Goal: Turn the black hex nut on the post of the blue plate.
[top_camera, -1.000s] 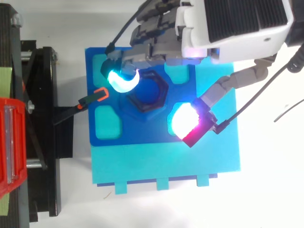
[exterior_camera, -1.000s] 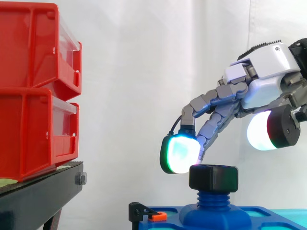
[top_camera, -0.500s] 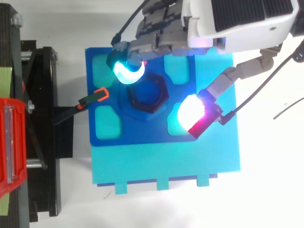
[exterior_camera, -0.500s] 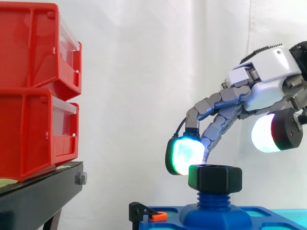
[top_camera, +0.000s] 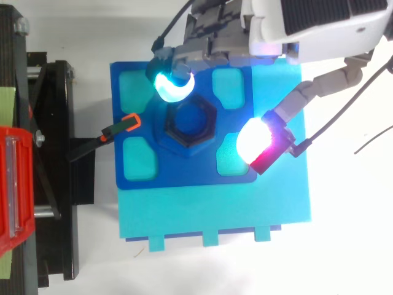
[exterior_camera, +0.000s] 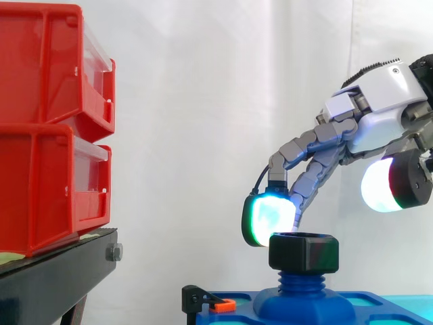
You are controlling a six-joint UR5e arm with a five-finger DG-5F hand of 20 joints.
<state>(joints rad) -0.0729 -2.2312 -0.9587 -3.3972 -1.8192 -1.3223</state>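
Side view first: where is the black hexagonal plastic nut (exterior_camera: 304, 252)?

Sitting on the blue threaded post (exterior_camera: 298, 279) that rises from the blue plastic plate (exterior_camera: 304, 306), well right of the stacked red plastic bins (exterior_camera: 47, 128) on their black stand (exterior_camera: 54, 277). The grey-and-white robot hand (exterior_camera: 379, 112) reaches down from the right. One cyan-glowing fingertip (exterior_camera: 268, 219) is just beside the nut's upper left corner, contact unclear.

And the top view?

Same nut (top_camera: 191, 120), centred on the plate (top_camera: 184, 175), which lies on a light turquoise slab (top_camera: 245, 209). The hand (top_camera: 319, 24) has its digits loosely spread and grips nothing: fingertip (top_camera: 173, 86) by the nut's upper left edge, white-and-magenta thumb pad (top_camera: 258, 141) apart to its right
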